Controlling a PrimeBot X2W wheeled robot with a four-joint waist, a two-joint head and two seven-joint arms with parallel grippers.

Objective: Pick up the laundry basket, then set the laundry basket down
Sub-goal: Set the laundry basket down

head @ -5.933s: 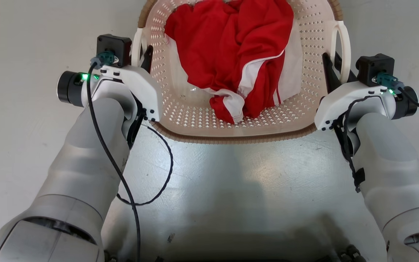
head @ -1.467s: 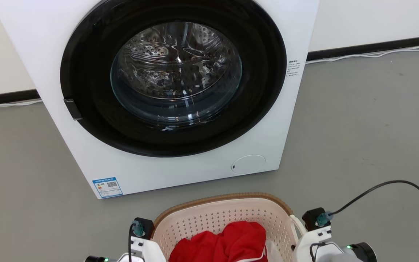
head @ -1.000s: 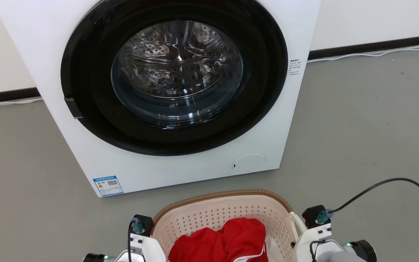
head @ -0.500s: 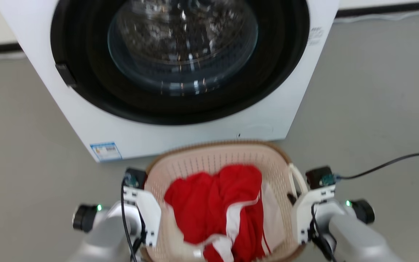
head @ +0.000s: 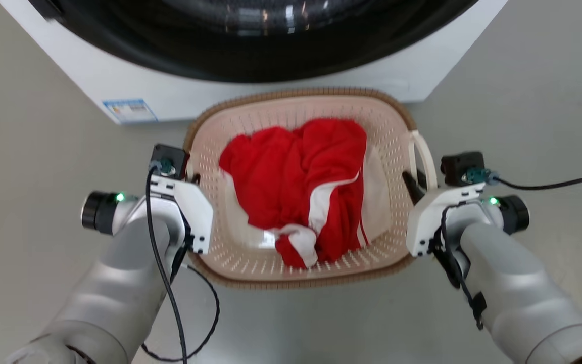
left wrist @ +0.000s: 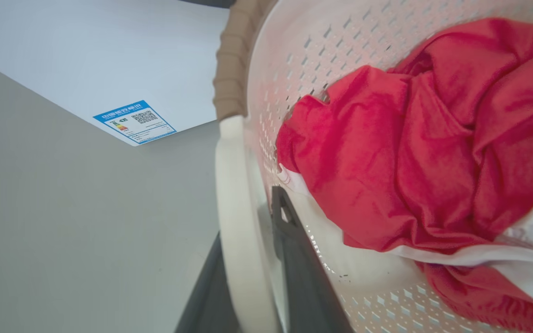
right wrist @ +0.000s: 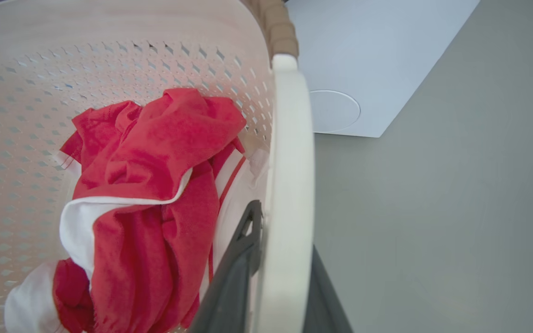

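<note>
Head camera dips: the cream-white perforated plastic laundry basket (head: 291,108) sits between left jaws and right jaws, each pinching a white loop handle (left wrist: 236,222), white washing machine (head: 271,96) just beyond them, so set-down looks near.

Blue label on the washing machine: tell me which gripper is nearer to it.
Left. The left gripper grips the handle of the laundry basket on the side of the blue label, close by; the right gripper grips the opposite handle, across the basket.
</note>
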